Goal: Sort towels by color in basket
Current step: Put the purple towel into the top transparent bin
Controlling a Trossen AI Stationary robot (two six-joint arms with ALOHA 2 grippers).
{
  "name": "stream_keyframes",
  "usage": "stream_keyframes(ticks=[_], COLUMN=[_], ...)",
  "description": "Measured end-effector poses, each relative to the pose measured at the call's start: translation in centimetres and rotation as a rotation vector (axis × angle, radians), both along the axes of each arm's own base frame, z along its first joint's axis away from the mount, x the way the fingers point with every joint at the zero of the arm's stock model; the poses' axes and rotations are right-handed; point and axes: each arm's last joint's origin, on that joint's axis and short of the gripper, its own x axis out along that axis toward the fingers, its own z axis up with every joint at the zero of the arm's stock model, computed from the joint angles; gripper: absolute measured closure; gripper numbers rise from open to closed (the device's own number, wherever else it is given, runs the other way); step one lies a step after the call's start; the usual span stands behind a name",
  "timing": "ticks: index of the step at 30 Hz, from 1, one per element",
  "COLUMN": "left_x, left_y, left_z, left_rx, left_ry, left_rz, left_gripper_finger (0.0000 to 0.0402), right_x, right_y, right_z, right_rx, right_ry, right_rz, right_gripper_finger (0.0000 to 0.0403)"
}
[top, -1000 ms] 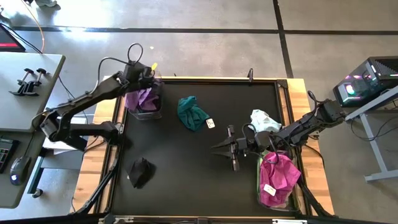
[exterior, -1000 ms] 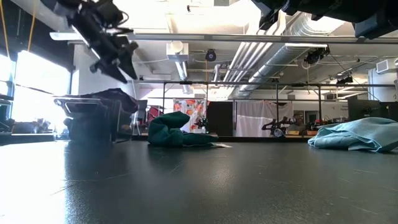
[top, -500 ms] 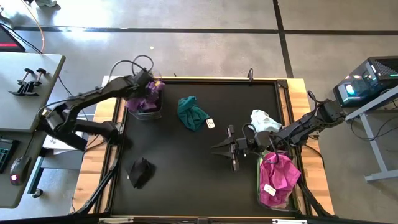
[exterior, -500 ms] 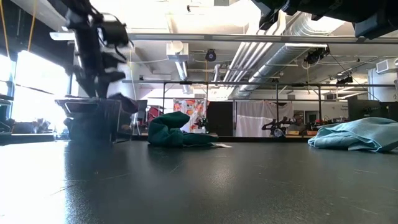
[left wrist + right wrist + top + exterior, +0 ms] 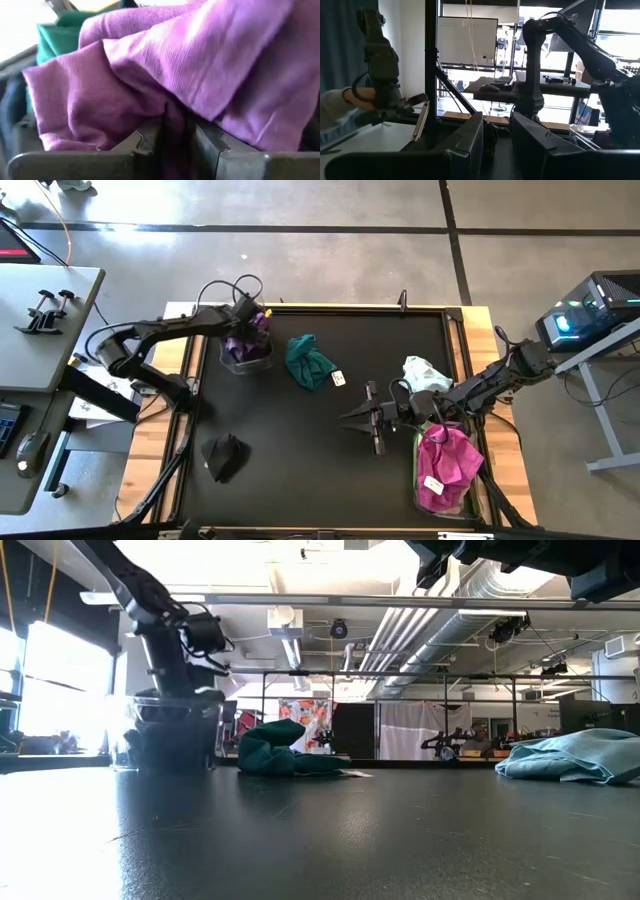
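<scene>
A clear basket [image 5: 228,360] stands at the table's far left with a purple towel [image 5: 200,65] heaped in it. My left gripper [image 5: 176,145] reaches down into this basket [image 5: 170,730], shut on the purple towel [image 5: 240,340]. A teal towel [image 5: 310,362], a black towel [image 5: 225,455] and a mint towel [image 5: 425,373] lie loose on the black mat. My right gripper [image 5: 372,418] hovers level over the mat's middle right, open, with nothing between its fingers [image 5: 470,135]. My left gripper has a fold of the purple towel [image 5: 175,117] between its two fingers [image 5: 147,142]. The fingers slant down into the basket from the table's left side. The towel lies bunched in the basket, slack; how many layers are in the gap does not show.
A second clear basket [image 5: 470,502] at the near right holds magenta towels [image 5: 445,465]. A small white tag [image 5: 338,378] lies beside the teal towel. The mat's middle is bare. A raised frame [image 5: 330,308] edges the mat.
My left gripper has come down from above the far-left basket, tipping steeply downward, and now sits inside it among the purple cloth. The basket has shifted a little toward the table's right. My right arm has kept still.
</scene>
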Motion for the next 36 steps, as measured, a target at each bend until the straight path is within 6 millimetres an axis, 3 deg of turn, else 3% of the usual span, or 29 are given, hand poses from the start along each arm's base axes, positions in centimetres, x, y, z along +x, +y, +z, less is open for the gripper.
stream_keyframes(ticks=[6,11,18,21,26,30,36], left_x=[-0.9,-2.4,-2.3,-1.2,0.3,0.4,-0.4], left_y=[-0.8,-2.3,-3.7,-3.6,-2.5,-1.6,-0.7], left_z=[3.6,6.9,9.7,9.0,5.2,2.6,0.8], left_rx=[0.052,0.075,0.243,0.245,0.226,0.231,0.247], left_ry=[-0.006,-0.036,-0.280,-0.368,-0.380,-0.267,-0.097], left_rz=[-0.057,-0.043,-0.042,-0.121,-0.133,-0.039,0.121], left_gripper_finger=[0.0327,0.0293,0.0250,0.0253,0.0281,0.0306,0.0341], right_x=[0.0,0.0,0.0,0.0,0.0,0.0,0.0], right_y=[0.0,0.0,0.0,0.0,0.0,0.0,0.0], right_z=[0.0,0.0,0.0,0.0,0.0,0.0,0.0], right_rx=[0.000,0.000,0.000,0.000,0.000,0.000,0.000], right_ry=[0.000,0.000,0.000,0.000,0.000,0.000,0.001], right_rz=[0.000,0.000,-0.001,-0.001,-0.001,-0.001,-0.001], right_gripper_finger=[0.0308,0.0308,0.0308,0.0308,0.0308,0.0308,0.0308])
